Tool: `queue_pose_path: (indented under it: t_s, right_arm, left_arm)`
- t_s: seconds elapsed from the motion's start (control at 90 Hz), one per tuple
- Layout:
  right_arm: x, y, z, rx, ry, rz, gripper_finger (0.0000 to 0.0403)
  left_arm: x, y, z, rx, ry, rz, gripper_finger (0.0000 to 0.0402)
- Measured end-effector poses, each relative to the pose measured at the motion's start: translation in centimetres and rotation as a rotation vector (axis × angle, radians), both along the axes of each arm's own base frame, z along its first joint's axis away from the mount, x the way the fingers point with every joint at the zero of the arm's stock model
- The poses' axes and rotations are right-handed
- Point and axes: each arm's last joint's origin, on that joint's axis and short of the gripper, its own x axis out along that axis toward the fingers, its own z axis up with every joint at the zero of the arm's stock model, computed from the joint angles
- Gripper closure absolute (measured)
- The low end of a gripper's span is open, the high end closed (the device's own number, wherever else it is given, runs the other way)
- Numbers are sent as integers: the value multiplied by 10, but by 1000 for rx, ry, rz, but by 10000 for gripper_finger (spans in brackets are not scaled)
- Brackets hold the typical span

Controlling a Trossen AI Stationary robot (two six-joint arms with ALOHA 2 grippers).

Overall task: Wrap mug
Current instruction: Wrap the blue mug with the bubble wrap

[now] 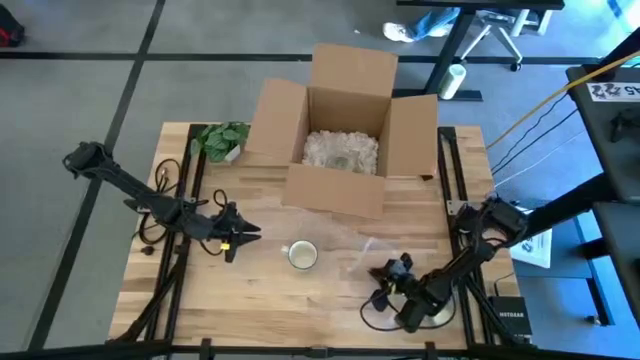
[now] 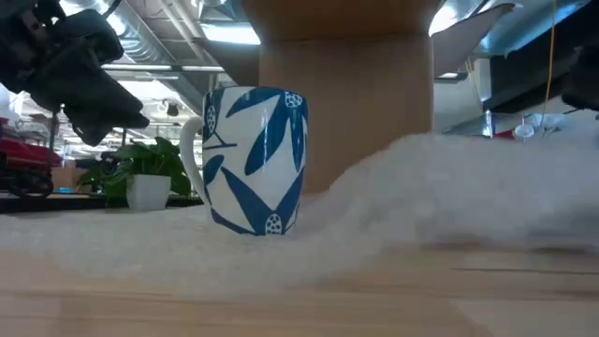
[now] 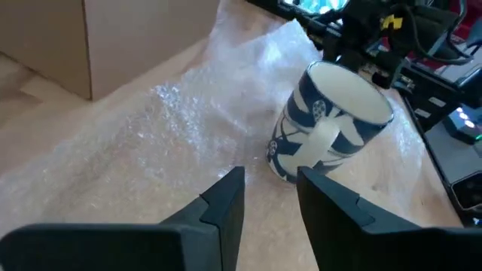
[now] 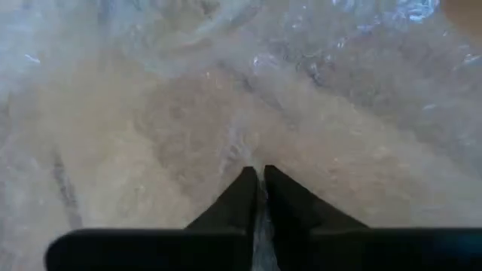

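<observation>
High view: the mug (image 1: pixel 303 256) stands upright near the front middle of the wooden table (image 1: pixel 200 300), on a sheet of clear bubble wrap (image 1: pixel 350 245) that spreads to its right. It is white with blue leaves, its handle turned towards the left gripper (image 1: pixel 243 236), which hovers just left of it, fingers a little apart and empty. The right gripper (image 1: pixel 385 272) is down at the wrap's right edge, fingertips pressed together on a fold of the plastic. Behind the mug sits an open cardboard box (image 1: pixel 345 135) with crumpled bubble wrap inside, and a small potted plant (image 1: pixel 224 140) is at the far left.
</observation>
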Motion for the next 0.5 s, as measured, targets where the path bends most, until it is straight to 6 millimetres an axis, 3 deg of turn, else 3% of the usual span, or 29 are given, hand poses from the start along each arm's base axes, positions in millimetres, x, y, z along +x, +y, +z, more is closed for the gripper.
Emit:
queue_pose_path:
  t_s: [0.5]
  right_arm:
    - [83, -4, 92, -321, -52, 101, 402]
  left_arm:
    - [1, -1, 4, 20, -34, -14, 296]
